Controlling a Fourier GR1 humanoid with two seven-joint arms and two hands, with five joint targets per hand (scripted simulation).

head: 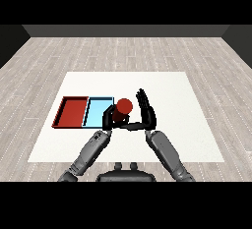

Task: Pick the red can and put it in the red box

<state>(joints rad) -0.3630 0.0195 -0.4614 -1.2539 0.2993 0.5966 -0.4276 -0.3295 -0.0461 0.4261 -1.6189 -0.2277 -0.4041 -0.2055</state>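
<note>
Here the red can (123, 109) is partly hidden: only its top and upper side show above the left hand (109, 120), which curls round its lower part. It stands just right of the blue tray (93, 111), beyond which lies the red tray (64, 111). The right hand (145, 111) stands beside the can, fingers straight. No writing can be made out.

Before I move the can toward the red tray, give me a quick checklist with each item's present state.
1. Red can held: ok, left hand curls round it.
2. Right hand off the can: ok, fingers straight, beside it.
3. Can lifted off the table: cannot tell.
4. Red tray free to receive: ok, nothing in it.
5. Blue tray lies between can and red tray: must be crossed.
</note>
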